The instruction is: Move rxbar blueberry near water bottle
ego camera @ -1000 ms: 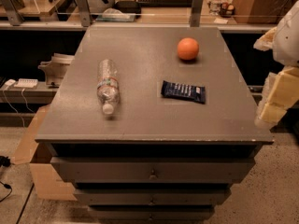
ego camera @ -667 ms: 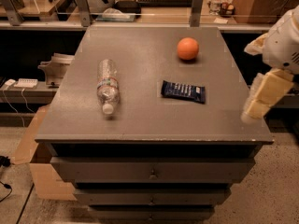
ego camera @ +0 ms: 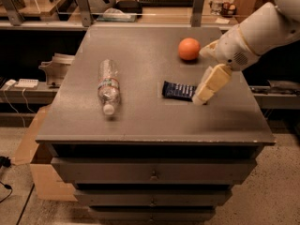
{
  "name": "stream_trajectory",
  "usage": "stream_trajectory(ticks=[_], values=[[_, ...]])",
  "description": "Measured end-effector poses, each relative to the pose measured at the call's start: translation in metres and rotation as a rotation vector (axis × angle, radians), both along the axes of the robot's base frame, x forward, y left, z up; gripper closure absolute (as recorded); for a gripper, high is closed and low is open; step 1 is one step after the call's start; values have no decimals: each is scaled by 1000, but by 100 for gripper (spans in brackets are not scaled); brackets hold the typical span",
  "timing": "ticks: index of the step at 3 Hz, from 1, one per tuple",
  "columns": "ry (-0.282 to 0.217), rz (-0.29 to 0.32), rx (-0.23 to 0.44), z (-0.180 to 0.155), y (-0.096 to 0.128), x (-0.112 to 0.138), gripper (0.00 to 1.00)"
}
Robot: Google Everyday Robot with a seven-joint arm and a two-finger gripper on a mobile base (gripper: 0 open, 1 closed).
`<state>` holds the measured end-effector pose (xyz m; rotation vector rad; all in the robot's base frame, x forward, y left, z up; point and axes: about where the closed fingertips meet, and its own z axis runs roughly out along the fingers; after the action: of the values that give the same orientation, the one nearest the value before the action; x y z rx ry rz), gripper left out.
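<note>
The rxbar blueberry (ego camera: 177,90), a flat dark navy wrapper, lies on the grey table top (ego camera: 140,121) right of centre. The water bottle (ego camera: 108,85), clear with a white cap and a red and green label band, lies on its side to the left of the bar, cap toward the front edge. My gripper (ego camera: 200,97) reaches in from the right on a white arm (ego camera: 248,39). It hangs tilted down over the bar's right end and hides that end. I cannot tell whether it touches the bar.
An orange ball (ego camera: 189,48) sits behind the bar, close to my wrist. The table is a drawer cabinet with drawer fronts (ego camera: 152,172) below. A cardboard box (ego camera: 33,168) stands on the floor at the left. Cluttered shelves (ego camera: 140,8) run along the back.
My arm has swung left from beyond the table's right edge to over the table, bringing the gripper to the bar's right end. Bar, bottle and ball have not moved.
</note>
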<state>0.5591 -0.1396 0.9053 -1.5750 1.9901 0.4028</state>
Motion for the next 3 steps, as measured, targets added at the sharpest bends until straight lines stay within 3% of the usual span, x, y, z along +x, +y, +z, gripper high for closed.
stream_trajectory(ticks=[1,3], values=[[23,23,55,-15,35,19,0],[104,-26,24,-60,53,26,0]])
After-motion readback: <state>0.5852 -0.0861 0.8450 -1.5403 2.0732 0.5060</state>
